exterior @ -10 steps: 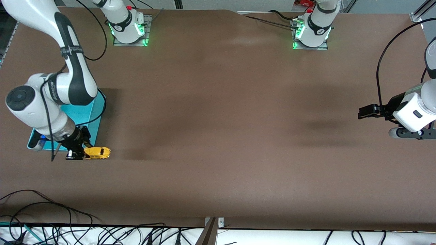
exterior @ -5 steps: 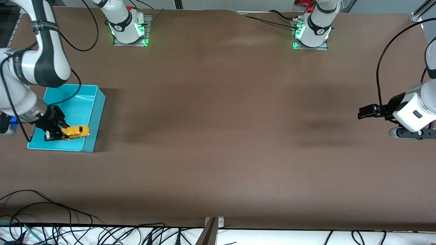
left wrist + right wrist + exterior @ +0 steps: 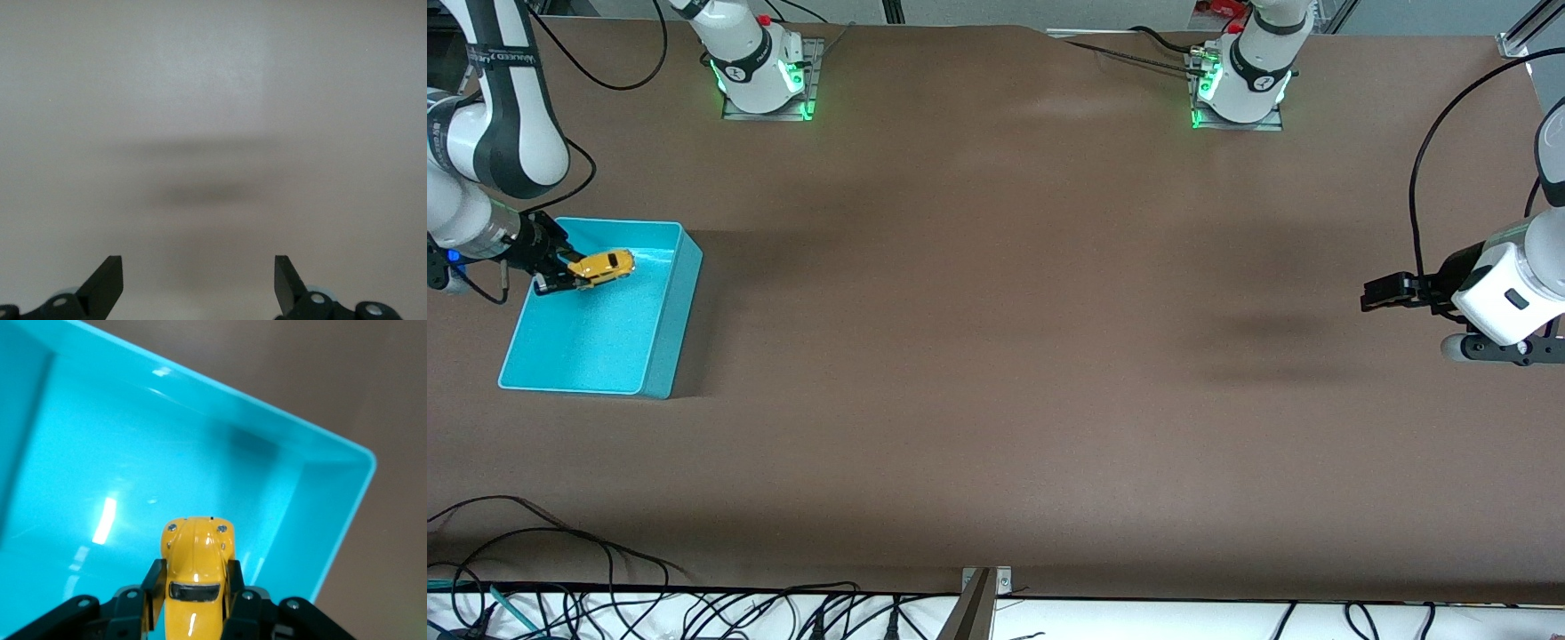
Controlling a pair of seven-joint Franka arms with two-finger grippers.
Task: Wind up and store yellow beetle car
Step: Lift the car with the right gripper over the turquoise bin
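Carried from the counter's edge, the yellow beetle car [image 3: 601,266] now hangs over the turquoise bin [image 3: 660,348], the right gripper [image 3: 560,271] clamped on it, ready for release, while the left gripper [image 3: 1383,292] waits, jaws open.

One yellow toy car [image 3: 602,266]. One turquoise bin [image 3: 660,357]. One brown table [image 3: 996,373]. Two robot arms, each with one gripper: the right gripper [image 3: 551,269] and the left gripper [image 3: 1371,294], two fingers apiece.
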